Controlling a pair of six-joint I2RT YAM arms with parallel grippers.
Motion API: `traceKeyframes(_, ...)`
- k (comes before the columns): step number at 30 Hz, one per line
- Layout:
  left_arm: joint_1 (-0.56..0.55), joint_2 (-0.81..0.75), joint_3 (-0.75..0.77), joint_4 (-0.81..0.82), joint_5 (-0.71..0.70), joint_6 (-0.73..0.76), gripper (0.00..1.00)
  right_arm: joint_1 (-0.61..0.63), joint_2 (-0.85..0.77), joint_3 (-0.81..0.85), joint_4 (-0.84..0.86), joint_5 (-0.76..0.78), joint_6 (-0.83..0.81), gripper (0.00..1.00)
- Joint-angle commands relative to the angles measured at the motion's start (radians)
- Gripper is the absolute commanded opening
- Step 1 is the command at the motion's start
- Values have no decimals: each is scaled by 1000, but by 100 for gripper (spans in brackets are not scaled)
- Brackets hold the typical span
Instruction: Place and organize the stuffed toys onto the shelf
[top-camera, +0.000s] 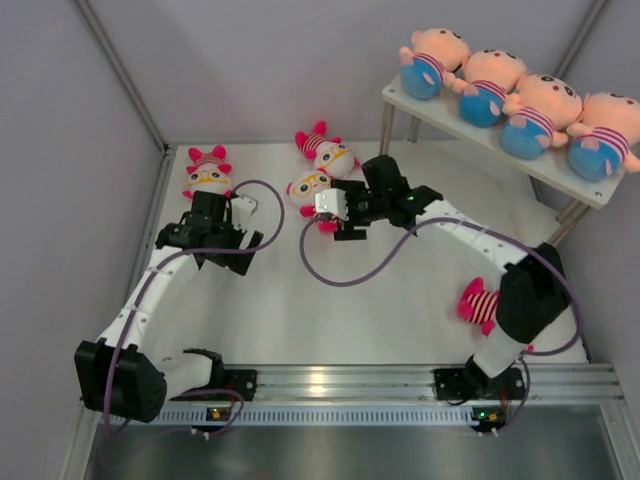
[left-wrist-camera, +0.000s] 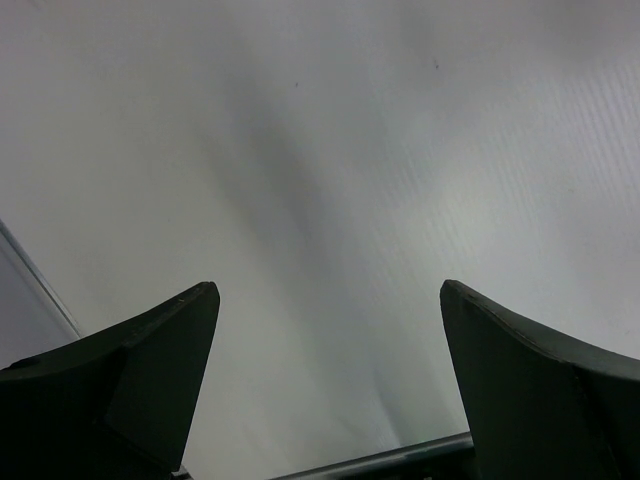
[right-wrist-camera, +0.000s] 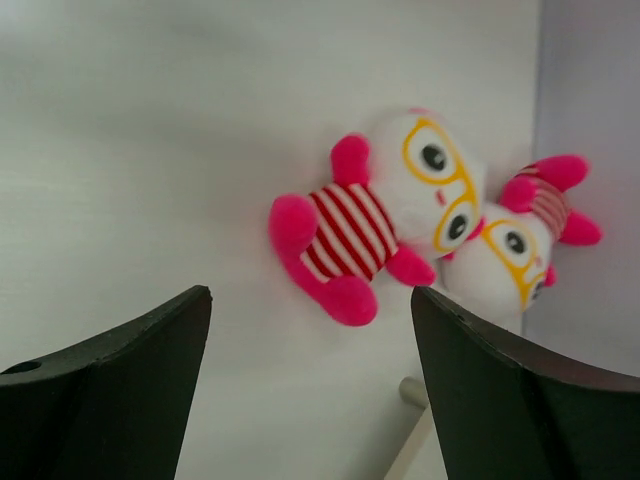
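Right tool spread, empty, short of pink doll lying on desk. Left tool spread, empty. Peach dolls on shelf top. Step: reaching for pink doll. Next: lower, straddle body, pinch.

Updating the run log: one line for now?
shelf: four peach dolls | table: four pink dolls | left gripper: open, empty | right gripper: open, by pink doll
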Motion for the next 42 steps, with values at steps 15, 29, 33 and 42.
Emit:
traceKeyframes(15,160,-36,-91,99,75,-37,98,30,563,212,153,371,-388,80)
traceKeyframes(29,185,12,-69,99,107,-45,98,36,551,194,92,378,-256,0)
traceKeyframes(33,188,-4,-74,98,113,-45,98,69,390,102,110,415,-100,0)
traceKeyframes(42,194,-65,-83,98,150,-43,98,143,65,-82,-179,651,262,0)
